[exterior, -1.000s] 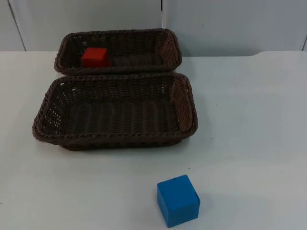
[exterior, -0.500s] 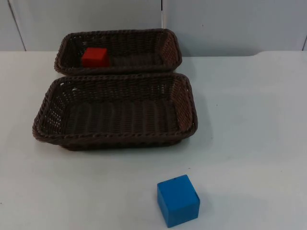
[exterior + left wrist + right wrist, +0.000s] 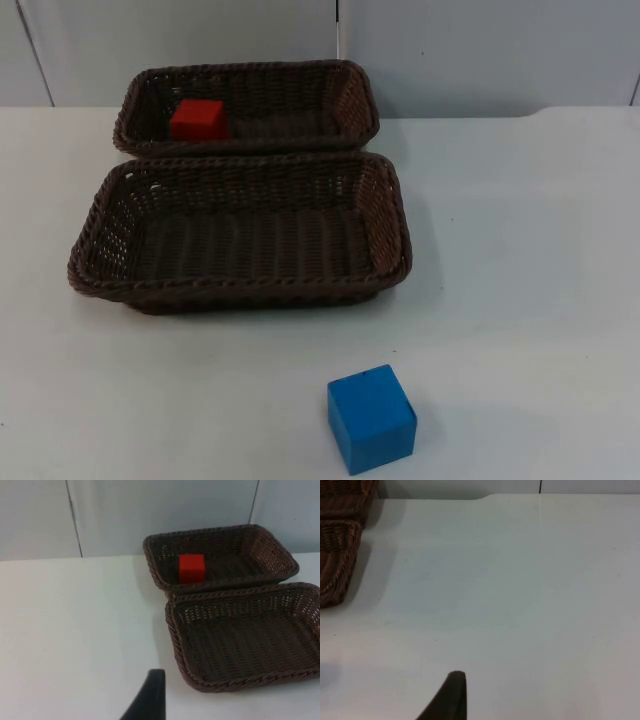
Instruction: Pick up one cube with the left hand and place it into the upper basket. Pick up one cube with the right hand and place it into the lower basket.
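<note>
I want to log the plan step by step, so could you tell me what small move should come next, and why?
Probably the right claw should travel toward the blue cube and line up above it. The red cube already lies in the upper basket, while the lower basket holds nothing and the blue cube sits on the table in front of it.
</note>
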